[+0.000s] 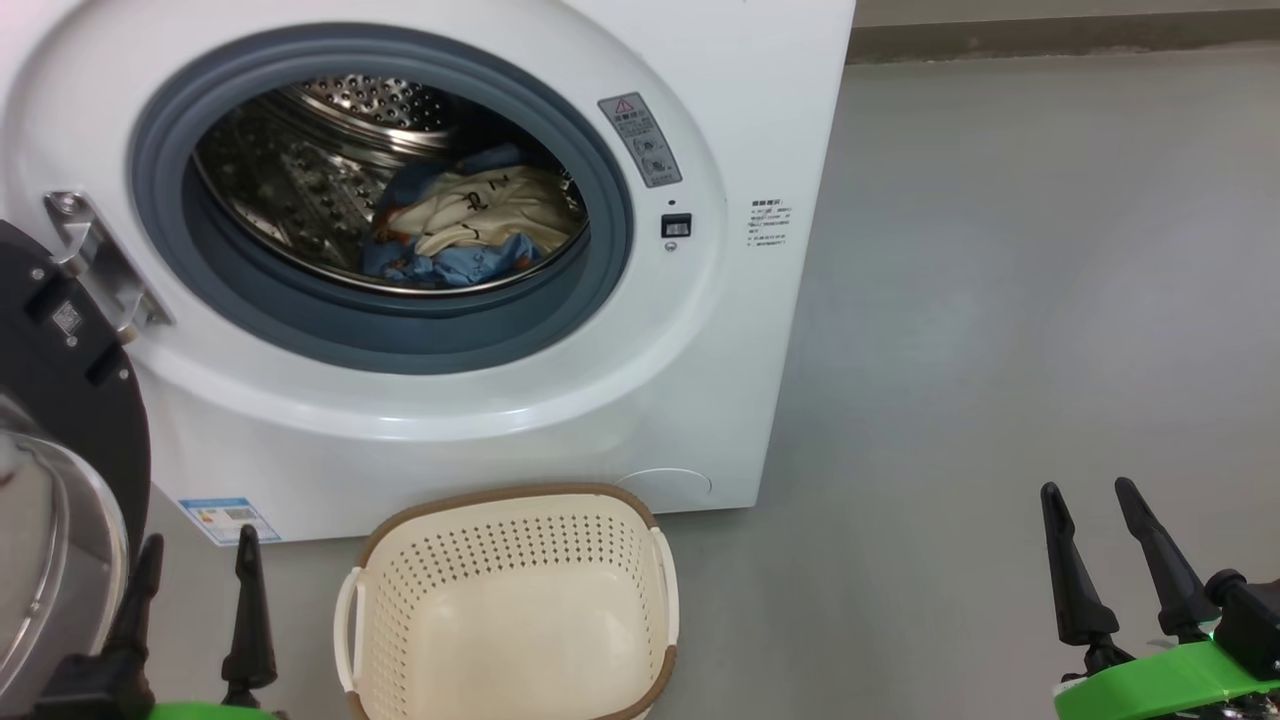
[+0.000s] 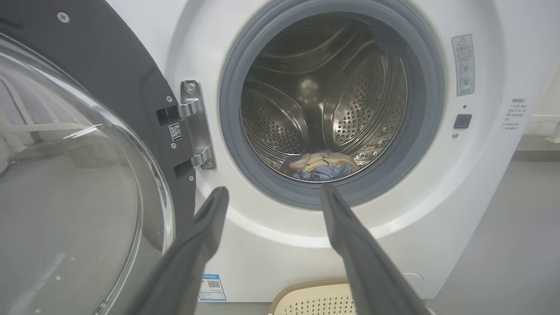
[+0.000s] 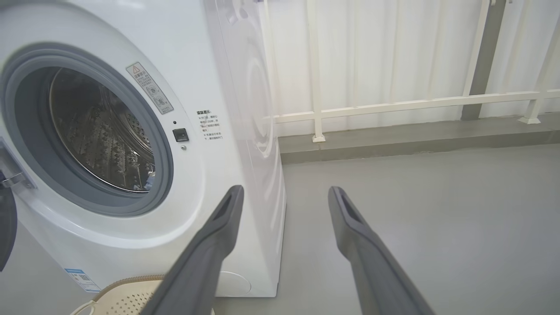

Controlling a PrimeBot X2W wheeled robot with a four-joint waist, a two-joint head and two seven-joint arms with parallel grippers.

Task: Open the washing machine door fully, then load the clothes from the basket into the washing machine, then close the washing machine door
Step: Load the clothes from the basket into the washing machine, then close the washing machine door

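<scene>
Closing comes next, I judge: the clothes (image 1: 470,230) sit in the washing machine (image 1: 700,100), the basket (image 1: 510,497) empty. Left pincer (image 1: 200,540) and right pincer (image 1: 1087,490) gape, holding nothing; I'd push the washing machine door (image 1: 90,400) steadily by its rim till it latches.

Door (image 1: 92,405) open; clothes (image 1: 470,228) inside washing machine (image 1: 745,140); basket (image 1: 500,550), seemingly empty, in front.

The washing machine (image 1: 700,350) stands on the floor (image 1: 1000,300), far left. The washing machine door (image 1: 90,420) stands swung out at its left side. The clothes (image 1: 470,225) lie in the drum (image 1: 290,180). The basket (image 1: 500,560) sits on the floor just before the washing machine.
</scene>
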